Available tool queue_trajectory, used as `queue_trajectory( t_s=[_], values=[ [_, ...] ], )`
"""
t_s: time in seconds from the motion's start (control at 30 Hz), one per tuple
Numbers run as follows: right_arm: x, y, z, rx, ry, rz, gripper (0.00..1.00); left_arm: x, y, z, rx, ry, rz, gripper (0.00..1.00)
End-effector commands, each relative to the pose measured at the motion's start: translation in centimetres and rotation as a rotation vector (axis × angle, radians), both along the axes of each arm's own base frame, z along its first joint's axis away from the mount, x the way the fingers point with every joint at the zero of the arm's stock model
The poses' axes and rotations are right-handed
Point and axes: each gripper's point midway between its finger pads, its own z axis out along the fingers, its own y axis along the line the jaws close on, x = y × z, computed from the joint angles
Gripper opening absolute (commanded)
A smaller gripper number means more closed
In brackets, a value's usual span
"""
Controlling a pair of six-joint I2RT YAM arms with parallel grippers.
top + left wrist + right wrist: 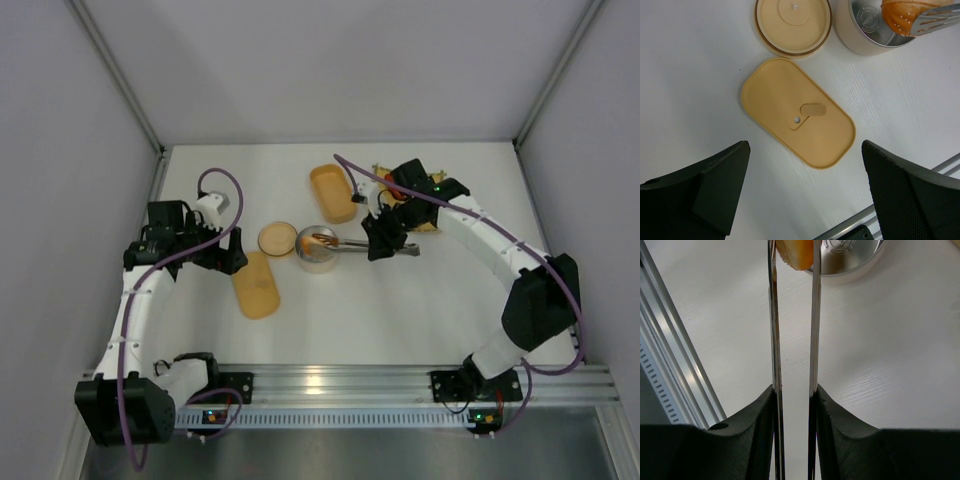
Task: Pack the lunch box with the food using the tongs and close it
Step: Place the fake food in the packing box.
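My right gripper (385, 240) (794, 395) is shut on the tongs (350, 244) (774, 315), squeezing their two silvery arms. The tong tips (940, 20) pinch an orange piece of food (322, 240) (900, 17) (795, 252) just over the round steel container (317, 252) (865, 35) (850, 255). The oval tan lunch box (333, 193) lies open farther back. Its oval lid (257, 285) (799, 117) rests flat on the table. My left gripper (225, 255) (805, 190) hovers open beside the far end of that lid, holding nothing. Red food (393, 190) shows on the yellow mat (425, 226), partly hidden by my right arm.
A round tan lid (277, 239) (793, 24) lies beside the steel container, on its left. The aluminium rail (330, 380) runs along the near table edge. White walls enclose the table at the back and on both sides.
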Motion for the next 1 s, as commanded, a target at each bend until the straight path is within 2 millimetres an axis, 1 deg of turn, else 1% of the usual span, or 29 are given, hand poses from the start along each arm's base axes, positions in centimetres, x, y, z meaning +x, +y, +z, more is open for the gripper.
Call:
queue_trajectory(
  t_s=[0.0,0.07,0.2,0.37,0.53,0.6,0.67,0.7,0.77,0.97],
  values=[
    [2.0,2.1,0.8,0.059,-0.091,0.039,0.11,0.6,-0.1,1.0,-0.005,-0.031,-0.001,0.98],
    [2.3,2.2,0.4,0.052,-0.081,0.035,0.11,0.5,-0.1,0.8,-0.005,-0.027,0.001,0.98],
    [2.7,2.4,0.3,0.051,-0.084,0.029,0.11,0.3,0.0,0.1,-0.003,-0.017,0.002,0.98],
    [3.0,2.6,-0.8,0.030,-0.047,0.030,0.11,0.3,-0.1,-0.2,-0.005,-0.018,0.000,0.98],
    [3.5,2.7,-1.6,0.009,-0.015,0.021,0.13,0.5,0.0,-0.5,0.001,-0.014,0.000,0.98],
    [3.7,2.9,-1.5,0.011,-0.014,0.021,0.15,0.6,0.0,-0.5,0.003,-0.015,0.000,0.98],
    [3.7,3.0,-1.9,0.006,0.007,0.022,0.17,0.6,0.1,-0.7,0.004,-0.011,0.001,0.98],
    [3.8,3.2,-1.7,0.012,0.005,0.026,0.18,0.6,0.1,-0.7,0.006,-0.012,0.001,0.98],
    [3.8,3.3,-2.0,0.007,0.022,0.029,0.22,0.6,0.1,-0.9,0.008,-0.007,0.001,0.98],
    [3.7,3.6,-1.6,0.022,0.040,0.036,0.33,0.7,0.2,-1.2,0.011,-0.002,0.000,0.98]
  ],
)
